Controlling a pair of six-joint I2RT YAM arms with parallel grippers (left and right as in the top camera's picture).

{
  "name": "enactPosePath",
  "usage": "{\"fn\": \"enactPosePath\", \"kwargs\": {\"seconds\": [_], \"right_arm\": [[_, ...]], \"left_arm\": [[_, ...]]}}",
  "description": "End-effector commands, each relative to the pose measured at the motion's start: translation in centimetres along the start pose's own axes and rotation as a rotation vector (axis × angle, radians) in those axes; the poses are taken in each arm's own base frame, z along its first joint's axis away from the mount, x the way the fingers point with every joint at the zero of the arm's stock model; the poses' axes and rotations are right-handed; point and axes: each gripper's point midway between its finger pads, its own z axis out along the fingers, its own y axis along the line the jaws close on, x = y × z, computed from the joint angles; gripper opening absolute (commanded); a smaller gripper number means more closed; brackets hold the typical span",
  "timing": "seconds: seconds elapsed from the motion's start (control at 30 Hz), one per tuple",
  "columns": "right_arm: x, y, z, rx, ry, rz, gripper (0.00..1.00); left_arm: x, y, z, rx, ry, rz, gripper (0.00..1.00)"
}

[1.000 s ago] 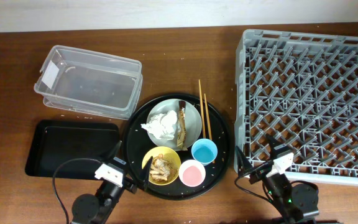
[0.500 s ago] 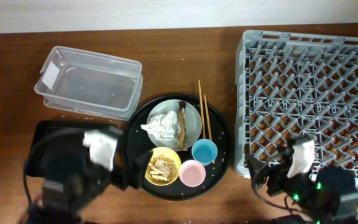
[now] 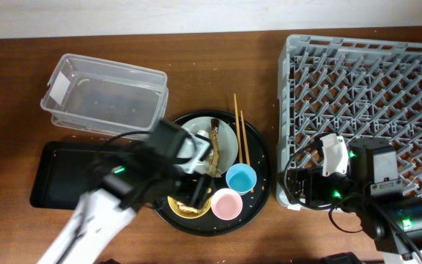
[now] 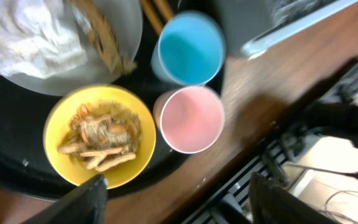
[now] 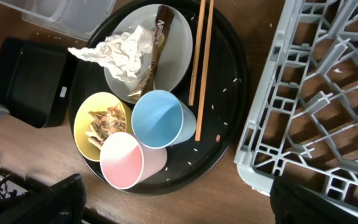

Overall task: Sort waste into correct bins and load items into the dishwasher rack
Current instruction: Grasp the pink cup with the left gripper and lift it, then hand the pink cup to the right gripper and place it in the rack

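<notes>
The left gripper hangs released over the yellow bowl and pink cup. The right gripper, also released, is near the rack.

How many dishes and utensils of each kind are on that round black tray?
Cups: 2, the blue cup and the pink cup
Bowls: 1, the yellow bowl
Plates: 1, the grey-green plate
Chopsticks: 2
Total: 6
</notes>
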Motion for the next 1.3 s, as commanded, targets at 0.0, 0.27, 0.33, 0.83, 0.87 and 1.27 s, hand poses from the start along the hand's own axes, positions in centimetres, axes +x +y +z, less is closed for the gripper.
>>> {"fn": "enactPosePath", "kwargs": {"seconds": [0.0,0.27,0.33,0.83,0.87,1.27], "right_arm": [[-0.5,0.4,-0.6,-0.013,-0.016,0.005,0.96],[0.1,0.3,-0.6,-0.008,0.007,0.014,0.96],[0.1,0.3,-0.6,-0.008,0.007,0.014,0.96],[-0.6,1.4,-0.6,-0.065,-0.017,-0.001,0.95],[-0.9,2.4,-0.8,-0.125,-0.027,-0.012,0.94],[-3.4,16.7,-4.7,-0.733,-0.175,-0.347,0.88]], "left_arm": [[0.9,1.3,4.4,-0.175,0.13,-0.116,0.62],[3.0,0.3,11.8,-0.173,0.29,-0.082,0.43],[3.0,1.0,11.9,-0.21,0.285,-0.077,0.41],[-0.6,0.5,1.5,-0.005,0.06,-0.156,0.0],[-1.4,0.6,0.0,0.063,0.0,-0.163,0.0],[-4.9,-3.2,-11.2,0.827,-0.343,-0.025,0.0]]}}
